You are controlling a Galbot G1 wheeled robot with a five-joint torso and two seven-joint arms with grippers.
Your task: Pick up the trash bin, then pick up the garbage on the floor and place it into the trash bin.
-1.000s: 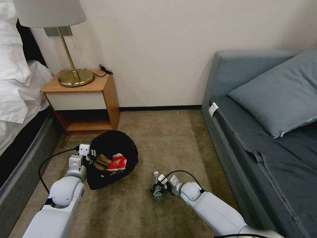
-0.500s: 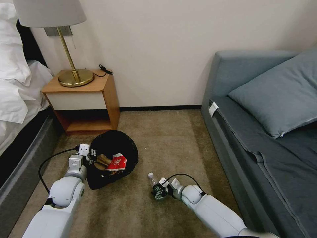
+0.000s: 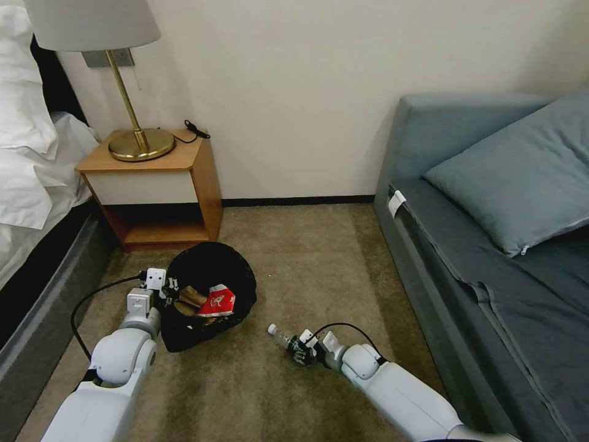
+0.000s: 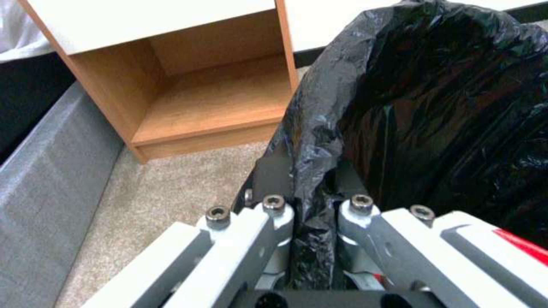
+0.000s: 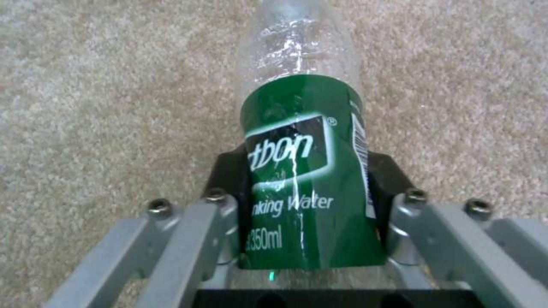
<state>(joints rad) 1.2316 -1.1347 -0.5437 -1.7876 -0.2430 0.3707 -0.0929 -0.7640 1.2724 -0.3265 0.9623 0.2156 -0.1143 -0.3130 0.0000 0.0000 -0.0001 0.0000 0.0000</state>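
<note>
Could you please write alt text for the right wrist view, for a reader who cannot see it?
The right gripper is shut on a small clear bottle with a green drinking-water label, its fingers pressing either side of the label. The bottle points away from the camera over tan carpet.

**A bedroom corner with carpet**

The floor (image 3: 307,258) is covered by a brown carpet. A plain cream wall (image 3: 294,92) with a dark skirting board is seen behind. A wooden nightstand (image 3: 153,184) carries a brass lamp (image 3: 132,80). A bed with white linen (image 3: 30,166) is placed beside it, and a blue-grey sofa (image 3: 491,258) with a cushion (image 3: 521,178) stands opposite.
</note>
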